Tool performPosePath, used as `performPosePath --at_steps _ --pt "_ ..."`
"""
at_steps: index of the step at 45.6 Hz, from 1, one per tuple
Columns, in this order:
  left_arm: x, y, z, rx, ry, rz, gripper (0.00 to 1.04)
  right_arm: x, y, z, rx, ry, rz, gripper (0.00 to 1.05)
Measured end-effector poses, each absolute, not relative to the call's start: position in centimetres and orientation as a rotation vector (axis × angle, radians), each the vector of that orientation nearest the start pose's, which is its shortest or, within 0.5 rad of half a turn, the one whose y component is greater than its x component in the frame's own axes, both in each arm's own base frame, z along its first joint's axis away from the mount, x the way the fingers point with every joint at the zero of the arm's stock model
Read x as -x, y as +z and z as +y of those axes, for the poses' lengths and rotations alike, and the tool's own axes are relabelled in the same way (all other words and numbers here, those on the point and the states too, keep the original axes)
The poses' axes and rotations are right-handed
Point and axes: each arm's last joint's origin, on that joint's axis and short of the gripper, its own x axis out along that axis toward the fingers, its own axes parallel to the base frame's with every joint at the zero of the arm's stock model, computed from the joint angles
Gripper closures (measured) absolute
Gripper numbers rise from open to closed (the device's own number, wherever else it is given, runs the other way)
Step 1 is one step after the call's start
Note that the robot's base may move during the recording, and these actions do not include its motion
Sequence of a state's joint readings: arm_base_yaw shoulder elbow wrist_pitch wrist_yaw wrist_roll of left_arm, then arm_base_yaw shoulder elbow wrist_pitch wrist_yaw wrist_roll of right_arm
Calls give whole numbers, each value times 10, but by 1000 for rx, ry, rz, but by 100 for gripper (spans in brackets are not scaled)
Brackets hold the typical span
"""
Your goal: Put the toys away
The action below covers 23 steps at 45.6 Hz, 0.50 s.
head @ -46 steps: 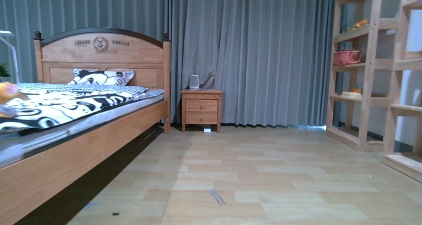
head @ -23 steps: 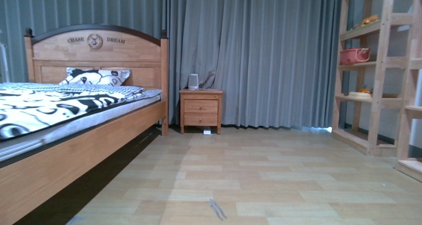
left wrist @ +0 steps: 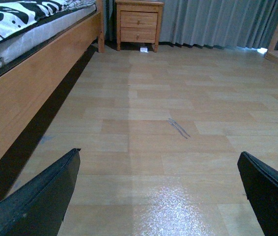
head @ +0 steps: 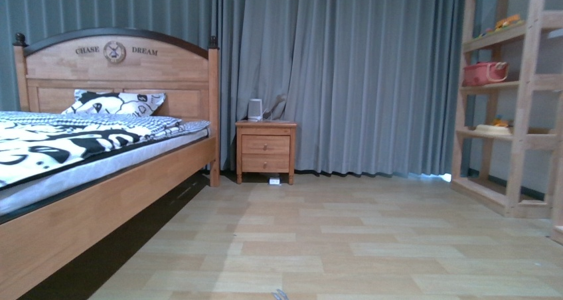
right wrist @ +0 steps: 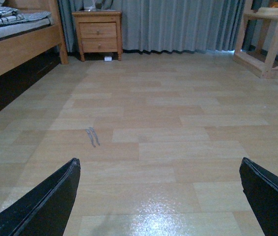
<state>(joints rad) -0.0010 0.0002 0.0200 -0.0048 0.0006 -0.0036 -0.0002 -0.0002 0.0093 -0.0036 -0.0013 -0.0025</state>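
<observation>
- At the far left, the orange plush toy is out of sight. A second ago we saw a sliver of it at the frame edge, lying on the bed (head: 99, 200). No view shows it now, so we judge it lies on the bedding off to our left.
- The bed has slid leftward in the front view, and its black-and-white pillow (head: 113, 103) has gone with it.
- Our left claw (left wrist: 157, 153) is spread wide over bare floor (left wrist: 144, 98) and holds nothing.
- The nightstand (head: 266, 150) has hardly shifted and sits near mid-frame. The scuff mark (right wrist: 92, 136) on the floor has dropped toward the bottom of the front view.
- Our right claw (right wrist: 158, 160) is likewise spread wide and empty.
- At the right, the wooden shelf (head: 514, 134) with its pink basket (head: 484, 73) has moved outward toward the frame edge.
- With the bed going left and the shelf going right, we read this as rolling forward into the room, past the toy. Both claws are empty, so we judge the toy has not been picked up, and we would have to turn back to the bed for it.
</observation>
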Motion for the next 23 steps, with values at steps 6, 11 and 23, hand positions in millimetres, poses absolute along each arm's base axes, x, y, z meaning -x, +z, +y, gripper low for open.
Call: performPosePath --at_steps 6,11,23 --pt "-97 170 0 3 -2 -14 6 -97 166 0 2 -3 -5 6" --pt "-96 170 0 3 0 -15 6 -97 166 0 2 2 -6 6" --pt "-97 170 0 4 -1 -14 6 -97 166 0 2 2 -6 6"
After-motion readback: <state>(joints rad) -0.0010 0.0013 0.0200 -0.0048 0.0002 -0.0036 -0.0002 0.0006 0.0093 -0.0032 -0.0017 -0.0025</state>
